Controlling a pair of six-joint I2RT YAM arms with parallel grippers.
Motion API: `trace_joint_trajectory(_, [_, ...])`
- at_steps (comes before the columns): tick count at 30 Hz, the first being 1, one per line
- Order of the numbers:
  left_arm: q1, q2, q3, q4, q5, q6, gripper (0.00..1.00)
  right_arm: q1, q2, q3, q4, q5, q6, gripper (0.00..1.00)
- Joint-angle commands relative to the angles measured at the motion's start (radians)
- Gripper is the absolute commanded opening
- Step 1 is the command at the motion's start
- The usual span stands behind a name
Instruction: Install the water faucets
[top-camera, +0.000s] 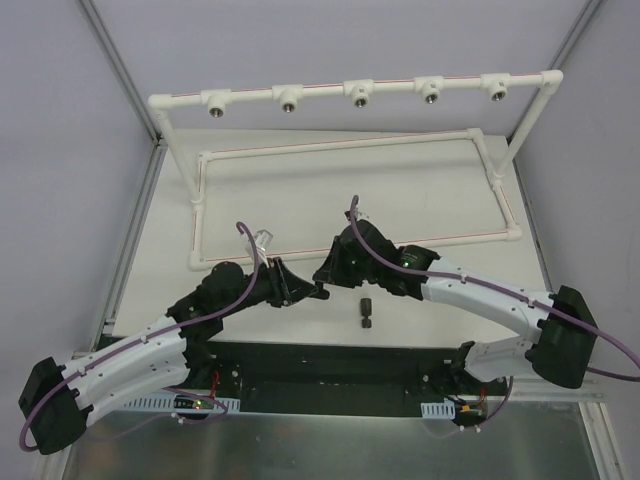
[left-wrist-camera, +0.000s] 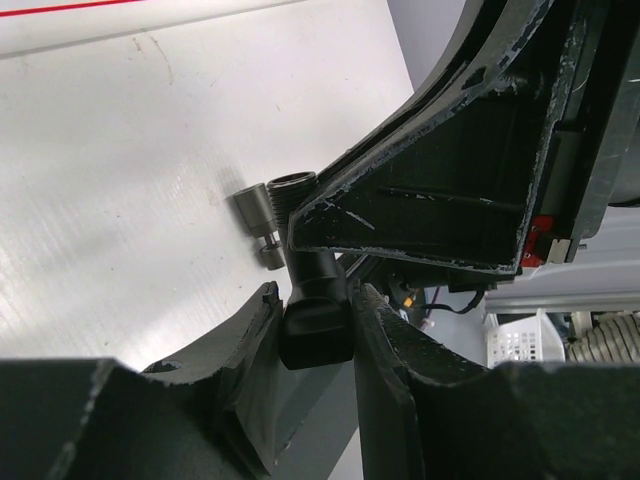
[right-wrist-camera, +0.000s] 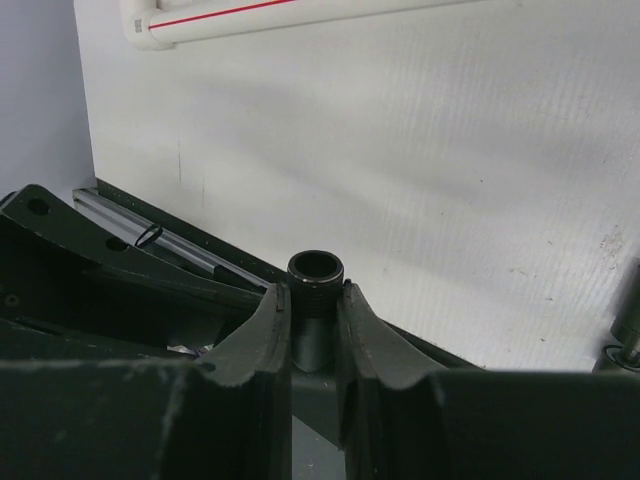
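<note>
Left fingers (left-wrist-camera: 235, 345) sit narrow at the bottom of the wrist view. The left gripper (left-wrist-camera: 318, 300) clamps the thick lower end of the held faucet (left-wrist-camera: 316, 325), a black part standing up between them. Its threaded upper end is in the right gripper (right-wrist-camera: 315, 300), whose fingers are also narrow and pinch it just below its open mouth. The two grippers meet tip to tip over the front of the table (top-camera: 420, 200). A loose faucet (top-camera: 366, 320) lies on the table near them, on the right gripper's side, touching neither. Far back, five fittings (top-camera: 359, 96) hang along the top rail of the pipe frame (top-camera: 350, 145), metal mouths open, well apart from both faucets.
</note>
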Motion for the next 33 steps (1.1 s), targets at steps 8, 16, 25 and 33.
trace_joint_trajectory(8, [-0.003, -0.102, -0.003, 0.053, 0.007, -0.036, 0.00, -0.014, -0.373, -0.130, 0.144, 0.159, -0.022, 0.76])
trace_joint_trajectory(16, [-0.003, -0.168, 0.001, 0.268, 0.057, -0.077, 0.00, -0.051, -0.608, -0.279, 0.303, -0.104, -0.106, 0.75])
trace_joint_trajectory(25, [-0.005, -0.092, 0.098, 0.355, 0.207, -0.073, 0.00, -0.052, -0.604, -0.345, 0.573, -0.240, 0.023, 0.75])
trace_joint_trajectory(33, [-0.003, -0.073, 0.101, 0.419, 0.263, -0.087, 0.00, -0.052, -0.547, -0.323, 0.626, -0.278, 0.057, 0.60])
